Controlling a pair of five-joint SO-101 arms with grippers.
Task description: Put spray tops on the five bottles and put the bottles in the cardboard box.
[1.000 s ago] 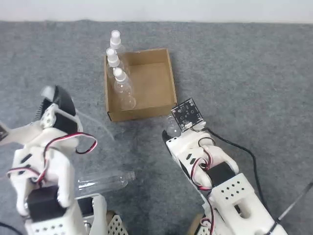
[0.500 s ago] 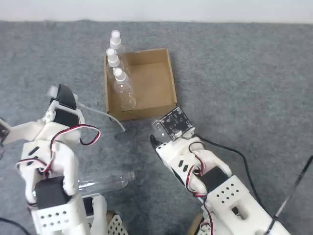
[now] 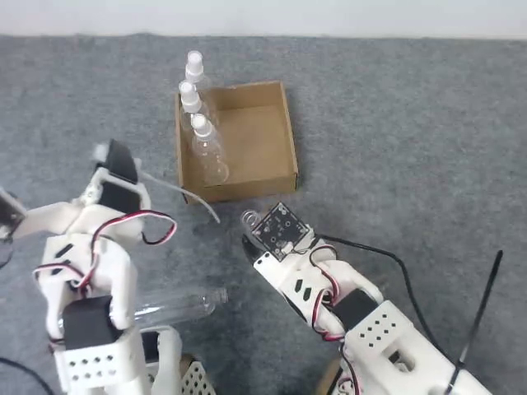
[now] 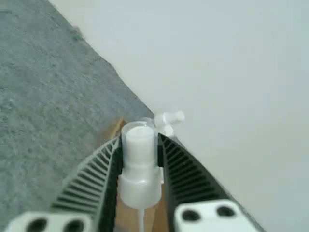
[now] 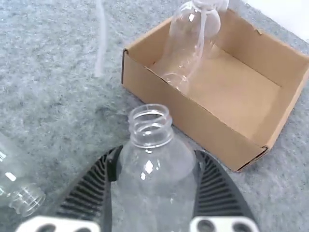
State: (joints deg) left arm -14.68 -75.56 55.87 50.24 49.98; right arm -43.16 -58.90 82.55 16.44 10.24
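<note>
High view: left hand [image 3: 109, 158] was clamped on a white spray top [image 3: 100, 152], with the thin dip tube [image 3: 185, 196] trailing off toward the right hand [image 3: 249, 234]. The right hand gripped an uncapped bottle [image 3: 249, 220], neck up. The cardboard box [image 3: 288, 136] sat just ahead of the right hand, not touching it. Three capped bottles [image 3: 206, 144] stood in a row inside, along the wall nearer the left hand. A lying bottle [image 3: 177, 304] rested on the grey bench [image 3: 412, 123], back by the left arm's base, well behind both hands.

Left wrist view: both fingers pressed the spray top's sides, no gap. Other white spray heads showed beyond the fingertips.

Right wrist view: fingers hugged the uncapped bottle's shoulders on both sides. Box was near in front, w/ a capped bottle standing in it. The lying bottle's neck was off to one side of the hand.
</note>
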